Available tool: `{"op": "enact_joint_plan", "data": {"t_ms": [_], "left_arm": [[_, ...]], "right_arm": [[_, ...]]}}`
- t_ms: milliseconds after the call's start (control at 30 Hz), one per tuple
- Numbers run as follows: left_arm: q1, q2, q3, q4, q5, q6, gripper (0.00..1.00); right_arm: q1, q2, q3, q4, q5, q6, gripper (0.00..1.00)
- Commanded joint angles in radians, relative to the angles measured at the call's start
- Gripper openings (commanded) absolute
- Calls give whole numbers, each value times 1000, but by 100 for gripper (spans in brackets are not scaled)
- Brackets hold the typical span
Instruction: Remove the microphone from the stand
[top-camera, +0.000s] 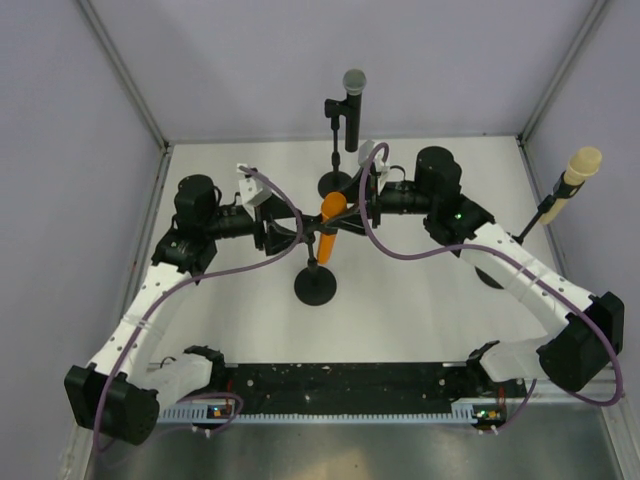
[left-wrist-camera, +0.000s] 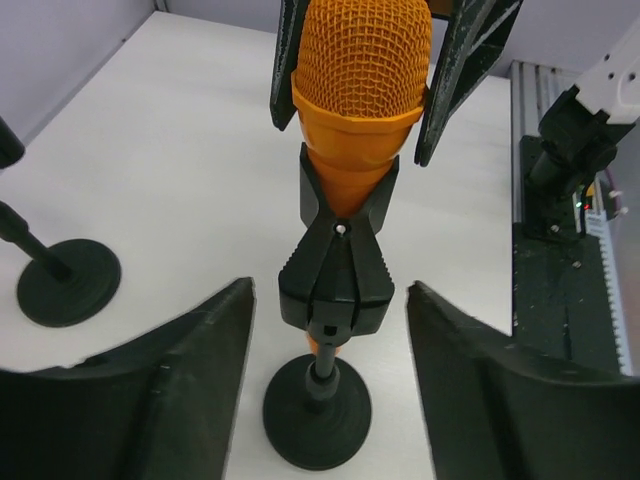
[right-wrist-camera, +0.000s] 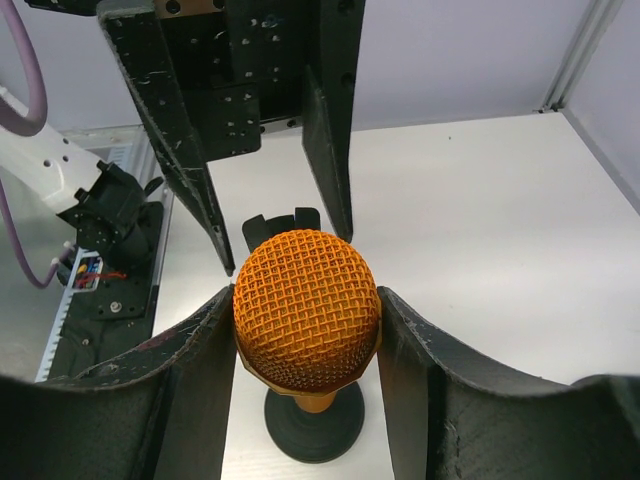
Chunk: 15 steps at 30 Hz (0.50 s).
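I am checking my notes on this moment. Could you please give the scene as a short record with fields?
orange microphone: sits in the clip of its stand
right gripper: shut on the microphone's mesh head
left gripper: open, fingers either side of the clip, not touching
stand base: on the white table
others: black microphone at back, beige microphone at right
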Motion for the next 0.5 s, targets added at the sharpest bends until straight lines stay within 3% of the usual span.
{"op": "enact_joint_plan", "data": {"t_ms": [0,67,133,467], "left_arm": [[18,-30,-3,67,35,-37,78],[18,-20,4,69,44,-45,91],[18,-7,15,69,52,-51,95],[15,24,33,69,75,-69,93]], "right_arm": [[11,-45,2,46,-10,-1,40],[13,-42,2,46,-10,2,40],[13,-42,4,46,-7,2,40],[19,-39,6,39,4,1,39]]}}
